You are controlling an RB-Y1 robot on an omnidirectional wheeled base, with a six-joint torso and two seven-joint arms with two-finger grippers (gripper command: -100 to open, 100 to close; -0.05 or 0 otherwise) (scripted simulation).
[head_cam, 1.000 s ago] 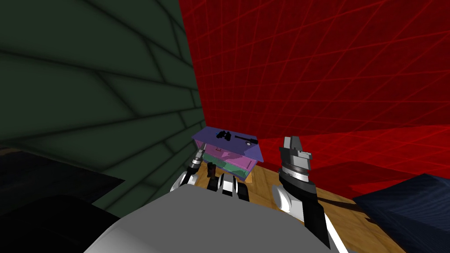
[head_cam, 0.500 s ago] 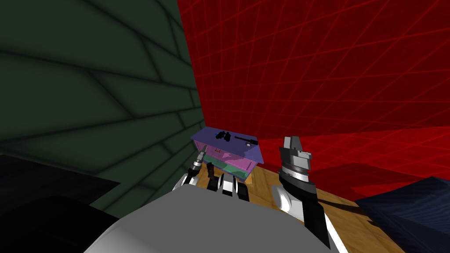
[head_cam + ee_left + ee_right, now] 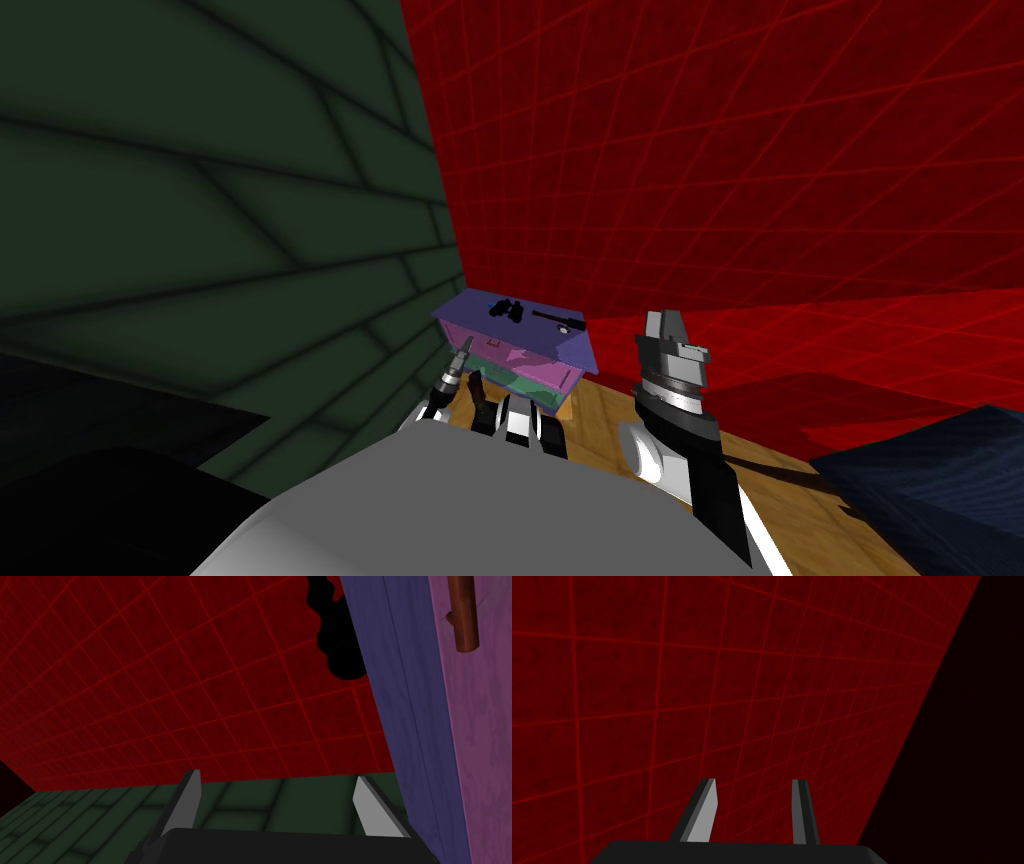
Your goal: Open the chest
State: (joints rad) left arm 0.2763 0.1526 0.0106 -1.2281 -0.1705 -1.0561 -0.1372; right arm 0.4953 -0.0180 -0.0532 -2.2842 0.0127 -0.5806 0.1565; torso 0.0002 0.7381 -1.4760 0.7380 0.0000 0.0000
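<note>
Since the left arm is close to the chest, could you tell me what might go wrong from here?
The open left gripper sits beside the purple-topped, pink-fronted chest, off its brown bar handle; closing now would likely catch nothing. Pulling could topple the small black objects on top.

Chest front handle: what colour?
Reddish brown. The handle shows best in the left wrist view, on the chest front.

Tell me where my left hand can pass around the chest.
Free: the gap between the purple-topped, pink-fronted chest and the dark green wall, where the left gripper sits, jaws open; also wooden floor right of the chest. Crowded: its top, two black objects.
</note>
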